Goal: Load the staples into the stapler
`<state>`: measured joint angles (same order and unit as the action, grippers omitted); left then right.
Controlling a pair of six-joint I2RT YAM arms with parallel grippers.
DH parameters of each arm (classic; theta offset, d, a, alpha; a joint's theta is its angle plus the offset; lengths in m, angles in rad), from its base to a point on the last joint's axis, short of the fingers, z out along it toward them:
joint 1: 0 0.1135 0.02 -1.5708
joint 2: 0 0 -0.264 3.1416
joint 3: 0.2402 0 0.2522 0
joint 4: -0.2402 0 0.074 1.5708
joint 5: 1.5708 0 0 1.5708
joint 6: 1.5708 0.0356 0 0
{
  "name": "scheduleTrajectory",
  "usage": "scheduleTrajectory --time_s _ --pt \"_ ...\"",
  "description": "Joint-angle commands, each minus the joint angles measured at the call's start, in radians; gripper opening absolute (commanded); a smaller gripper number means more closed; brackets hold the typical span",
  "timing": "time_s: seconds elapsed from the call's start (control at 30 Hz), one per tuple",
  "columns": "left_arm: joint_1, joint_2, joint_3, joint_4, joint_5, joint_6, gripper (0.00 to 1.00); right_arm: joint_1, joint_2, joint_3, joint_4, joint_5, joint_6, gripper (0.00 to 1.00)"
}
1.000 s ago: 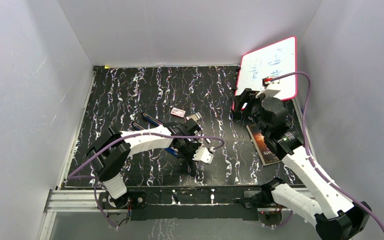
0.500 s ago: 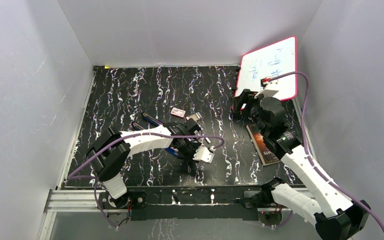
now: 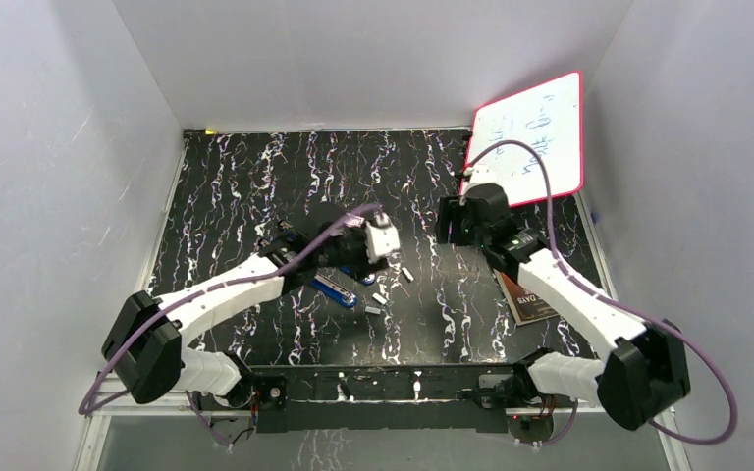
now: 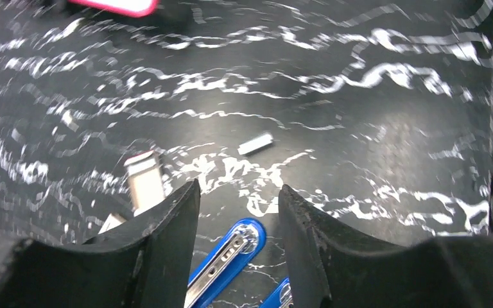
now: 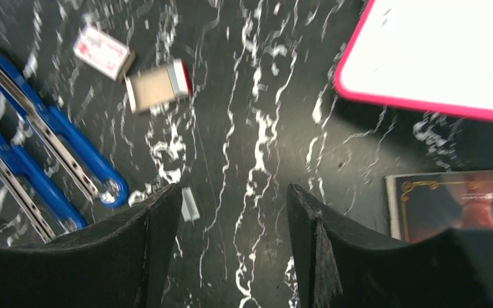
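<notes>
Black white-veined tabletop (image 3: 236,186); plain white walls (image 3: 353,59) enclose three sides.

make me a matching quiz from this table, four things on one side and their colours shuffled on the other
Things:
1 stapler
2 whiteboard
3 book
4 small box

Colours:
a red and white
b dark cover
c blue
d white with a pink rim

Pairs: 1-c; 2-d; 3-b; 4-a
</notes>
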<state>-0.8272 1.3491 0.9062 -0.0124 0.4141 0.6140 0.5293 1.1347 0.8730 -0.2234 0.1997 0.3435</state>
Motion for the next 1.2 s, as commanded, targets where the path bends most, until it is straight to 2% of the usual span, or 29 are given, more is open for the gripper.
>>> scheduleTrajectory --time_s 0.0,0.13,0.23,0.43,0.73,0.93,1.17 --pt "0.136 -0.061 -0.065 0.251 0.039 -0.365 0.5 0.055 0.076 0.007 -0.012 -0.083 -0.032 0.68" --pt "0.205 -0.065 -0.065 0.272 -0.035 -0.541 0.58 0.131 0.184 0.012 -0.013 -0.084 -0.059 0.68" --pt "0.231 -0.042 -0.038 0.238 -0.072 -0.589 0.61 0.163 0.265 0.025 -0.016 -0.112 -0.076 0.68" --pt "0.235 -0.034 -0.044 0.246 -0.038 -0.599 0.63 0.207 0.395 0.07 -0.034 -0.084 -0.103 0.62" --pt "0.235 -0.047 -0.066 0.258 -0.025 -0.598 0.64 0.237 0.446 0.085 -0.004 -0.113 -0.109 0.6" --pt "0.236 -0.041 -0.066 0.259 -0.023 -0.597 0.64 0.245 0.482 0.103 -0.019 -0.09 -0.115 0.49" --pt "0.237 -0.037 -0.067 0.258 -0.014 -0.597 0.64 0.256 0.494 0.11 -0.021 -0.089 -0.12 0.42"
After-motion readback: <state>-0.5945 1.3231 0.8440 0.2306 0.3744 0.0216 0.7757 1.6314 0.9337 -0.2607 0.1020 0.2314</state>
